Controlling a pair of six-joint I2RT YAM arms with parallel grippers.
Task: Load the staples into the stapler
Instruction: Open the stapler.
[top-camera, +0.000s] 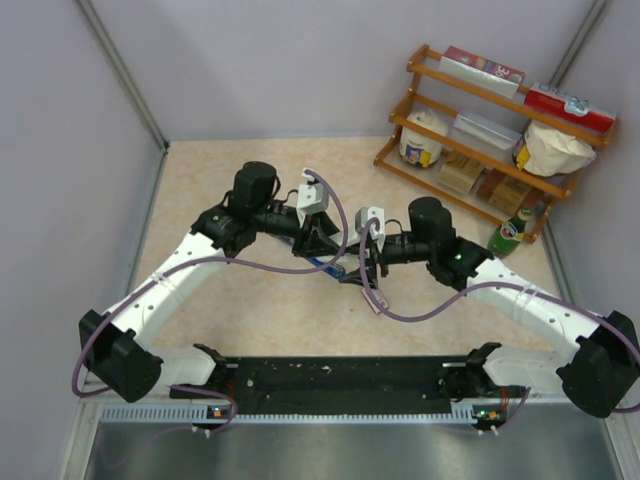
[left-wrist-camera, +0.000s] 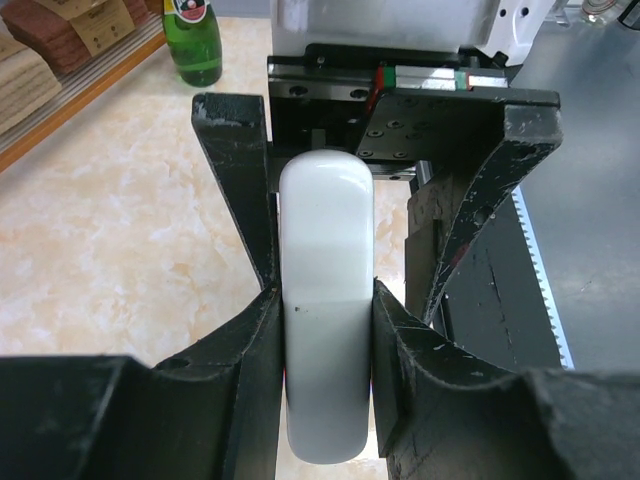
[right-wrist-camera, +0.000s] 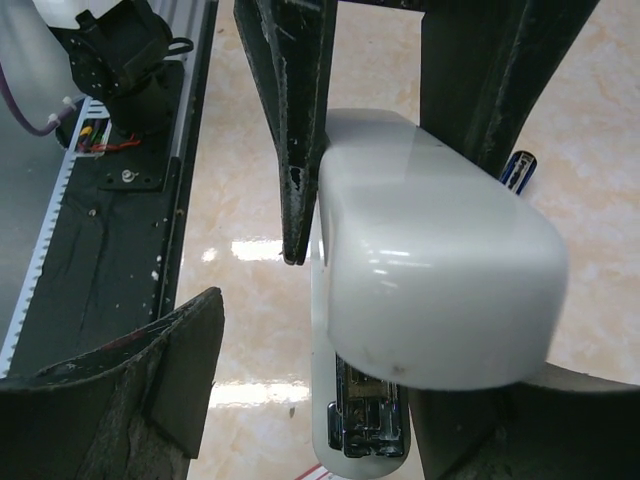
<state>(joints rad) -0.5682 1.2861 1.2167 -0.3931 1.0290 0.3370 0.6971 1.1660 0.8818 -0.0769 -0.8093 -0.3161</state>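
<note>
My left gripper (left-wrist-camera: 325, 300) is shut on a white stapler (left-wrist-camera: 323, 300), its pads pressing both sides. The same white stapler (right-wrist-camera: 430, 270) fills the right wrist view, its lid raised off its base and a dark metal inner channel (right-wrist-camera: 372, 425) showing underneath. My right gripper (right-wrist-camera: 330, 360) is open around the stapler's end, with a gap on its left side. Both grippers meet at mid-table in the top view, left (top-camera: 318, 240) and right (top-camera: 368, 258). A piece of a long, thin blue object (right-wrist-camera: 519, 170) shows behind; it also peeks out below the grippers (top-camera: 328, 266). No staple strips show.
A wooden rack (top-camera: 480, 190) with boxes, jars and bags stands at the back right, with a green bottle (top-camera: 508, 233) by its foot. Grey walls close the left and back. A black rail (top-camera: 340, 378) runs along the near edge. A red-and-white edge (right-wrist-camera: 325, 470) shows under the white stapler.
</note>
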